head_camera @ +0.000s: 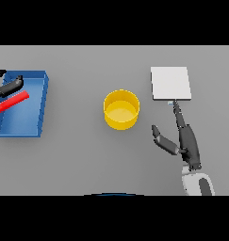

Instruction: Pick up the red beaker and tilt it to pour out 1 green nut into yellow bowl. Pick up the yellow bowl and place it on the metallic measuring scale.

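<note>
The red beaker (13, 102) lies slanted in the blue tray (36, 108) at the far left, its lower end running out of the picture. Just above it my left hand (11, 85) hovers with its fingers bent, a strip of blue showing between hand and beaker. The yellow bowl (121, 109) stands upright in the middle of the table; I see no green nut in it. The metallic scale (170, 83), a pale square plate, sits to the bowl's right. My right hand (188, 141) is open below the scale, its fingertips at the plate's near edge and thumb spread toward the bowl.
The blue tray's right wall (44, 101) stands between the beaker and the bowl. Grey table (87, 155) stretches between tray, bowl and scale.
</note>
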Robot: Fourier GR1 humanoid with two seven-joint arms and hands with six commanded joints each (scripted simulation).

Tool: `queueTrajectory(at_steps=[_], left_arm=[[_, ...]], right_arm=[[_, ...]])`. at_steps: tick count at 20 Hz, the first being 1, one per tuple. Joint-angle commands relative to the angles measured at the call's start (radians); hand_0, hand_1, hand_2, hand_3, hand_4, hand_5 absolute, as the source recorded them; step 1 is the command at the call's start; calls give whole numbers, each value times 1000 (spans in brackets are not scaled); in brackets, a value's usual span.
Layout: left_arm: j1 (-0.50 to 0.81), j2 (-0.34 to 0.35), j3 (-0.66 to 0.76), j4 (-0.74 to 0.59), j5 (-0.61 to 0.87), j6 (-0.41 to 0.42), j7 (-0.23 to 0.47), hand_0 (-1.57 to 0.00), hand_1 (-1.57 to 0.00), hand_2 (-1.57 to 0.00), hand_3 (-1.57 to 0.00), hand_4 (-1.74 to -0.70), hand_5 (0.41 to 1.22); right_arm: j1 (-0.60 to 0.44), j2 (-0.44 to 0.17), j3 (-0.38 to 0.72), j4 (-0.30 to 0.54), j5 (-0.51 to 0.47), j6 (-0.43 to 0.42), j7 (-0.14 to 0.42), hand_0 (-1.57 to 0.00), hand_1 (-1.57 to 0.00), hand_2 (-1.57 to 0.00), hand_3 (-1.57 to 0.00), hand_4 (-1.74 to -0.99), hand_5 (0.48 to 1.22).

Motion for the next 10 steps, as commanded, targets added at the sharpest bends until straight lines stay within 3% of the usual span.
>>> queueTrajectory(at_steps=[1,6,8,10], left_arm=[[9,-3,1,4,2,2,-14,-195,-158,-160,-151,-802,679],[-8,-25,26,13,5,46,-67,-63,-51,-52,-49,-785,674],[0,-23,29,21,2,51,-91,-40,-32,-33,-31,-781,674],[-5,-27,29,18,3,55,-90,-25,-20,-21,-19,-776,685]], right_arm=[[0,1,1,-22,-7,3,7,1,1,1,1,-1188,668],[-22,-10,19,-9,58,-17,56,1,1,1,1,-1203,660],[-41,-27,32,-38,56,14,54,1,1,1,1,-1175,677],[-98,-72,41,-6,63,67,60,1,1,1,1,-1180,708]])
